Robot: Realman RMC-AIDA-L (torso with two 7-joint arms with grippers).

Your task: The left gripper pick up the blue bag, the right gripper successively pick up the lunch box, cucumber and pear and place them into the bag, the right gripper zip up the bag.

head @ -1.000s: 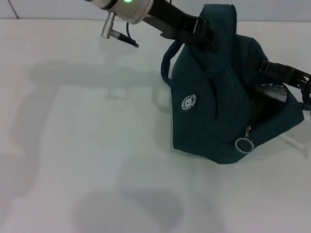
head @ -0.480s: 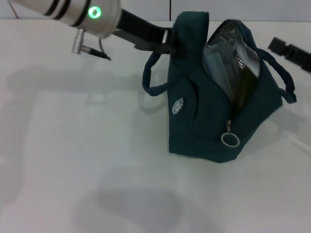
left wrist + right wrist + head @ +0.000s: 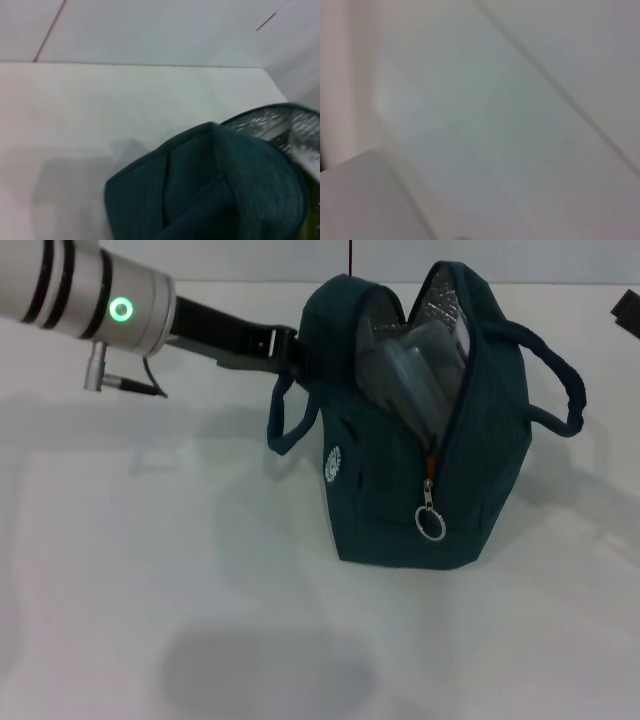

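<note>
The blue bag [image 3: 400, 490] stands upright on the white table, its top open and silver foil lining [image 3: 445, 300] showing. Inside the mouth a clear lunch box [image 3: 410, 365] is partly visible. My left gripper [image 3: 292, 350] reaches in from the left and is shut on the bag's upper edge beside a loop handle [image 3: 285, 425]. The zipper's ring pull [image 3: 431, 525] hangs down the front. In the left wrist view the bag's fabric [image 3: 215, 190] fills the near part. Only a dark bit of my right gripper [image 3: 628, 312] shows at the far right edge. The cucumber and pear are hidden.
White table [image 3: 150, 590] spreads to the left and in front of the bag. The bag's second handle [image 3: 555, 380] loops out to the right. The right wrist view shows only a blurred white surface [image 3: 495, 125].
The bag has swung upright and shifted left with my left arm. My right gripper pulled away from the bag's mouth to the far right edge, uncovering the opening.
</note>
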